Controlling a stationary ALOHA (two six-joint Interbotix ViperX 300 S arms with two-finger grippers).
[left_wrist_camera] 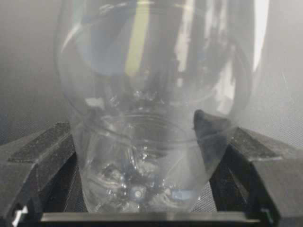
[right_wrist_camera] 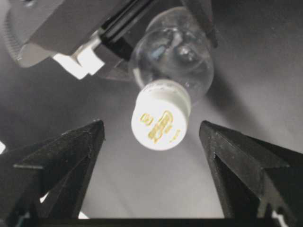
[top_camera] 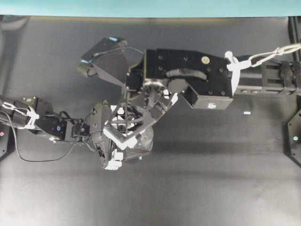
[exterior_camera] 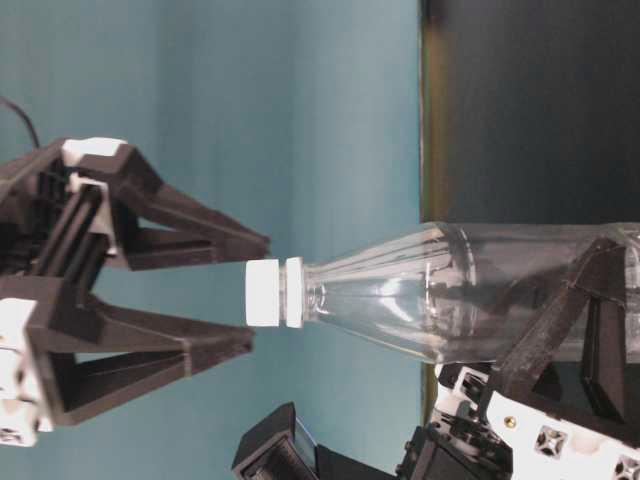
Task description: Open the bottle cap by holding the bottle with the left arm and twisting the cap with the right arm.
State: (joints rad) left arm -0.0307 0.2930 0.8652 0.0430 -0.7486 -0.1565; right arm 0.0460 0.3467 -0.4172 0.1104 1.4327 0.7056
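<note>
The clear bottle (exterior_camera: 450, 300) is held upright off the table by my left gripper (left_wrist_camera: 149, 156), which is shut on its lower body; its fingers (left_wrist_camera: 42, 151) press both sides. In the overhead view the left gripper (top_camera: 134, 146) reaches in from the left, and only a bit of the bottle (top_camera: 145, 141) shows under the right arm. The white bottle cap (right_wrist_camera: 160, 123) sits on the neck. My right gripper (right_wrist_camera: 151, 125) is open, its tips level with the cap (exterior_camera: 268, 293) on either side, apart from it. The right gripper (top_camera: 129, 129) hides the cap from overhead.
The dark table (top_camera: 211, 179) has small white tape marks (top_camera: 247, 113) to the right of the arms. The right arm's boxy housing (top_camera: 188, 75) spans the upper middle. A teal wall (exterior_camera: 250, 100) stands behind.
</note>
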